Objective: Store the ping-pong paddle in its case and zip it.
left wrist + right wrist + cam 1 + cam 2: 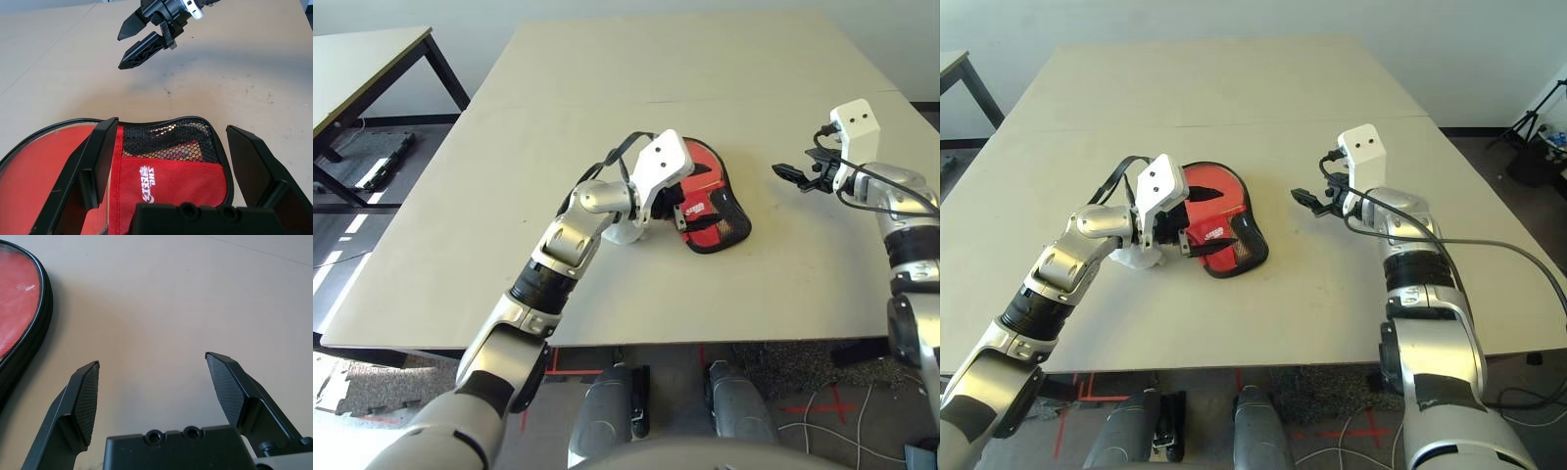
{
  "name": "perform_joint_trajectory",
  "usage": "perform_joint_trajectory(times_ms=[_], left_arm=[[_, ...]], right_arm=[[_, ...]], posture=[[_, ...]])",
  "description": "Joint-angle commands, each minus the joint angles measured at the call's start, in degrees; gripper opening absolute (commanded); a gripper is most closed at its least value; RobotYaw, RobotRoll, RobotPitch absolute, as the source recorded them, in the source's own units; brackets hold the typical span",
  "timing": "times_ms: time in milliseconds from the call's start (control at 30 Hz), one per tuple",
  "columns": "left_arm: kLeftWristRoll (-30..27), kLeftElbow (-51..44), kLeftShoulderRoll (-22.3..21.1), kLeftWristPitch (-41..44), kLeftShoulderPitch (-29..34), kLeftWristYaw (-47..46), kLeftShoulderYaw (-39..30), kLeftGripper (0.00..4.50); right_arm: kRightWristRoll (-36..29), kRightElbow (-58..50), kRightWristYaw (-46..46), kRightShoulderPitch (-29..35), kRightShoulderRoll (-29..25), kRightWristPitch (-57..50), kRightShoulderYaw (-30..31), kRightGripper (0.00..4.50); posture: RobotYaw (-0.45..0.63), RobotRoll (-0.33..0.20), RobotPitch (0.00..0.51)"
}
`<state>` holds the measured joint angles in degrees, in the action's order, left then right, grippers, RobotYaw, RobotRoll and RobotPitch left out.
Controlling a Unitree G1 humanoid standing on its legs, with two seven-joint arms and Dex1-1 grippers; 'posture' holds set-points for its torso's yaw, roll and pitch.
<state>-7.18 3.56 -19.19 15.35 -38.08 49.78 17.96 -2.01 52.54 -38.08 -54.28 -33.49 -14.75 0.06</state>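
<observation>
Red fabric made the case look light and soft, best taken by its firmer rim; both grippers' fingers stood apart

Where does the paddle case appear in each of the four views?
Left eye: the case is right of centre, by the left gripper.
Right eye: left of centre.
Left wrist: between and beneath the open fingers.
Right wrist: one rounded edge, outside the open fingers.
Shared landmark: the case's black trim.
</observation>
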Motion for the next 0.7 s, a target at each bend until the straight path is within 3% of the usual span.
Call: perform_joint_trajectory(times_ms=[33,300,700], left_arm=[[0.3,-2.0,-0.9,1.0,1.0,-0.1,-0.7,4.50],[0.2,-4.3,-2.2,2.4,2.6,-0.5,-1.6,4.50],[0.1,-5.1,-2.4,3.2,3.1,-0.4,-1.4,4.50]], right_arm=[[0.4,3.1,-3.3,-1.1,1.7,-0.8,1.1,4.46],[-3.4,-1.8,-14.4,0.8,2.3,-13.0,0.4,4.46],[-5.3,-15.6,-16.9,8.3,4.8,-25.9,2.8,4.46]], posture=[[0.07,0.000,0.094],[0.09,0.000,0.103],[0.08,0.000,0.107]])
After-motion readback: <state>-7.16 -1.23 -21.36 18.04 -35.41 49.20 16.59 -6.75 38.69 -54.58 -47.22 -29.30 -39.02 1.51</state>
